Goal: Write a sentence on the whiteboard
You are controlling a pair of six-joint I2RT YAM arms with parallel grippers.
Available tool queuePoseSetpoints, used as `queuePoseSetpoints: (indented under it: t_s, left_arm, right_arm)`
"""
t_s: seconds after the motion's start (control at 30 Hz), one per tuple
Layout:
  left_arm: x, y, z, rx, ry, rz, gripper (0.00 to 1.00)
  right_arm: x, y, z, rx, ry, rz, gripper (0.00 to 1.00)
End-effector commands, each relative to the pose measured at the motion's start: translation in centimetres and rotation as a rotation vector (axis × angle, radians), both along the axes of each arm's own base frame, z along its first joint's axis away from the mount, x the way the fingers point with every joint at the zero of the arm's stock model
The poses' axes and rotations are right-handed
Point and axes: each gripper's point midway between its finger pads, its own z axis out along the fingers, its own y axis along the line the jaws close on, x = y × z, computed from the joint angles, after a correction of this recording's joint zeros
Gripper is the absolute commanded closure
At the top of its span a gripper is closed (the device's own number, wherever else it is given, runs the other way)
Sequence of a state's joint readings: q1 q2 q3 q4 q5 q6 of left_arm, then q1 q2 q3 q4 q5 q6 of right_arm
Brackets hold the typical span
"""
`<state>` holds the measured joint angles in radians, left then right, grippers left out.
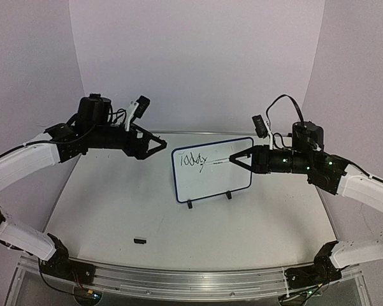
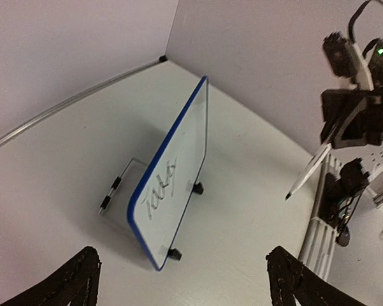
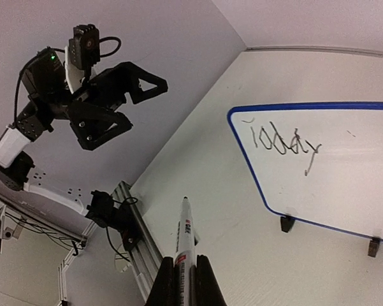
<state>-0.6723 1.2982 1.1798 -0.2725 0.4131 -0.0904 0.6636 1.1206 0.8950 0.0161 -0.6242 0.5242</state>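
Note:
The whiteboard (image 1: 220, 178) (image 2: 188, 150) (image 3: 350, 172) stands tilted on two black feet at mid-table. On it is one black word of the sentence (image 1: 192, 160) (image 2: 160, 190) (image 3: 281, 143), reading "Today". My right gripper (image 1: 233, 158) (image 3: 185, 271) is shut on a black-and-white marker (image 1: 221, 160) (image 2: 309, 171) (image 3: 186, 236), whose tip hangs in front of the board, clear of its surface. My left gripper (image 1: 154, 148) (image 2: 183, 255) (image 3: 146, 102) is open and empty, in the air left of the board's upper left corner.
A small black cap (image 1: 139, 240) lies on the table near the front. A wire stand is behind the board. A metal rail (image 1: 191, 280) runs along the near edge. Walls close in the back and both sides.

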Motion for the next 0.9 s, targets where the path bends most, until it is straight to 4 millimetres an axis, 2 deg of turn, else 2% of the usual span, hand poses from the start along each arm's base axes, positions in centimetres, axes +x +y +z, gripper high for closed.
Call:
queuePoseSetpoints:
  t_s: [0.0,0.07,0.23,0.43,0.53,0.63,0.87]
  left_arm:
    - [-3.1,-2.1,6.3,-0.317,0.045,-0.129,0.08]
    - [-4.9,-3.5,7.2,-0.367,0.067,-0.232,0.07]
    - [-7.5,-6.3,7.8,-0.398,0.114,-0.412,0.05]
    - [-8.9,-8.8,7.9,-0.392,0.140,-0.503,0.06]
    - [-9.0,-9.5,8.1,-0.394,0.145,-0.529,0.15]
    - [-9.2,-10.2,8.2,-0.397,0.151,-0.552,0.28]
    - [-9.6,-11.1,8.1,-0.393,0.165,-0.584,0.52]
  right_arm:
    - [-2.2,1.3,5.0,0.205,-0.077,0.149,1.00]
    - [-2.3,1.6,5.8,0.256,-0.075,0.169,1.00]
    - [-2.6,2.0,7.0,0.307,-0.074,0.214,1.00]
    - [-2.9,1.9,7.7,0.323,-0.085,0.218,1.00]
    - [-2.9,1.9,7.7,0.324,-0.085,0.217,1.00]
    - [-2.8,1.9,7.6,0.323,-0.080,0.216,1.00]
    - [-2.5,2.1,7.2,0.316,-0.072,0.213,1.00]
